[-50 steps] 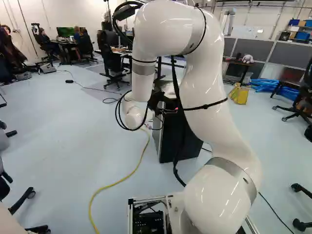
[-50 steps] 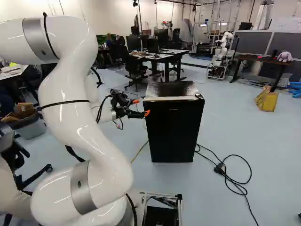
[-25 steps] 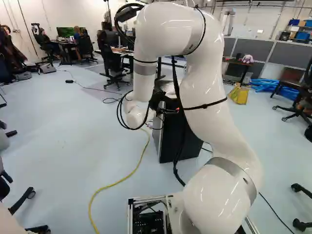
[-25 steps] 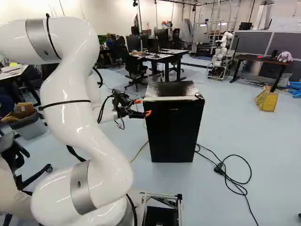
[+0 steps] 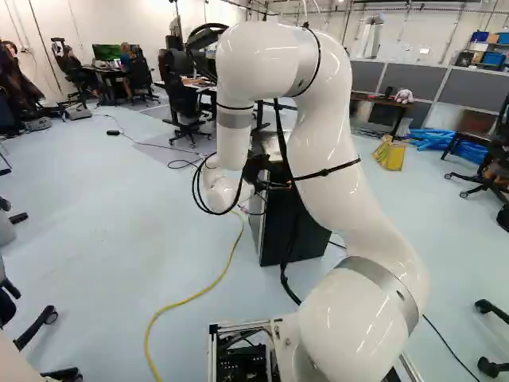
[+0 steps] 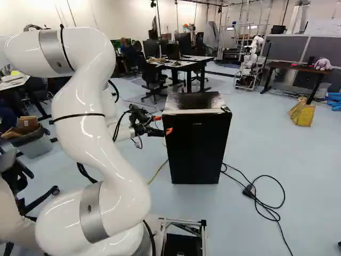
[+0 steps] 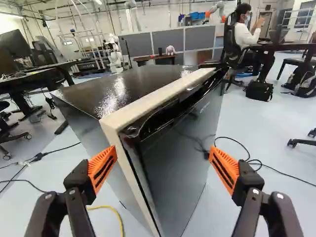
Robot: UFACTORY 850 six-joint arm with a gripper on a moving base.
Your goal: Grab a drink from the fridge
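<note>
My gripper (image 6: 163, 124) is open at the near left upper corner of the black fridge (image 6: 197, 152) in the right base view. The wrist view shows the open gripper (image 7: 163, 165) with orange pads wide apart and nothing held. Ahead of and between its fingers stands the corner of the fridge (image 7: 173, 173), with the closed door's dark front on one side and the grey side wall on the other. A pale strip runs along the door's top edge, above a recessed grip. Whether a pad touches the fridge I cannot tell. The fridge's inside is hidden.
A black cable (image 6: 266, 205) lies coiled on the floor right of the fridge, and a yellow cable (image 5: 191, 297) runs to its left. Desks and chairs (image 6: 153, 80) stand behind. Another robot (image 6: 249, 64) and a yellow bin (image 6: 302, 113) are farther back.
The arm's raised elbow has dropped a little and shifted. My gripper has moved slightly rightward and down in the right base view, closer to the fridge corner. The base and fridge have not moved.
</note>
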